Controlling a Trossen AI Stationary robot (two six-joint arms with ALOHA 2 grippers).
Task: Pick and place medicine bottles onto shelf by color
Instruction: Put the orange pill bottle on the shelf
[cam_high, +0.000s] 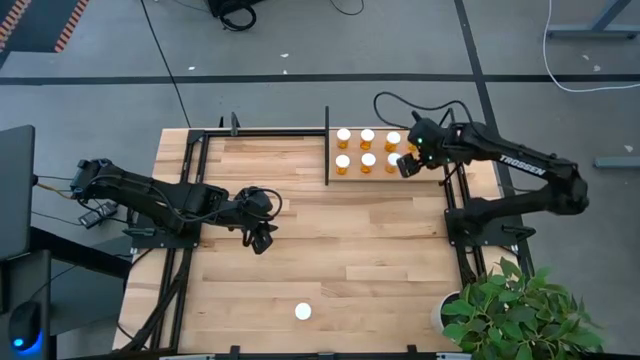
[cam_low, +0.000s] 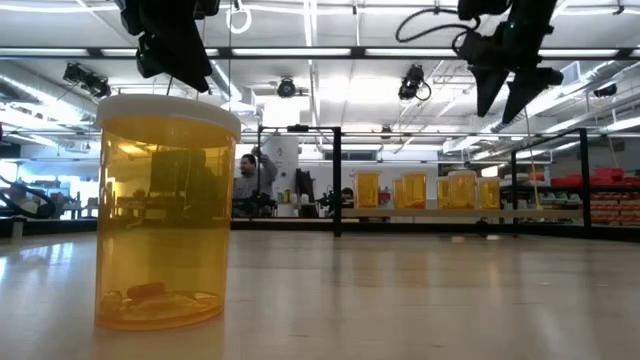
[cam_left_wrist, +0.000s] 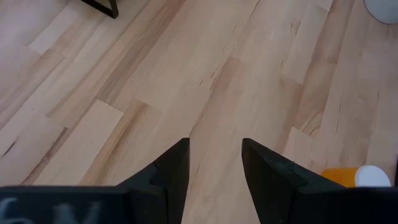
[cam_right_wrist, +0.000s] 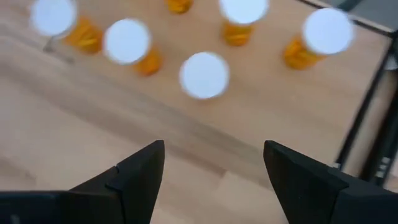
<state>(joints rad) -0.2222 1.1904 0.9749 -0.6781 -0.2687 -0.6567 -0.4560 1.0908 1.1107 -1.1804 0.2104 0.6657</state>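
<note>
Several orange medicine bottles (cam_high: 367, 160) with white caps stand upright in two rows on the pale shelf (cam_high: 355, 148), at the table's far right. They also show in the low view (cam_low: 415, 190). My right gripper (cam_high: 408, 162) hovers open above the rows' right end, with white caps (cam_right_wrist: 204, 74) ahead of its fingers. One bottle (cam_high: 303, 312) stands alone near the near edge and looms large in the low view (cam_low: 165, 210). My left gripper (cam_high: 262, 238) is open over bare planks at table centre-left. In its wrist view an orange bottle (cam_left_wrist: 357, 177) peeks out beside one finger.
A potted plant (cam_high: 515, 310) fills the near right corner. Black frame bars (cam_high: 190, 200) run along the table's left side, and an upright black bar (cam_high: 327, 145) edges the shelf. People (cam_low: 245, 175) stand in the room beyond. Bare planks lie between the two grippers.
</note>
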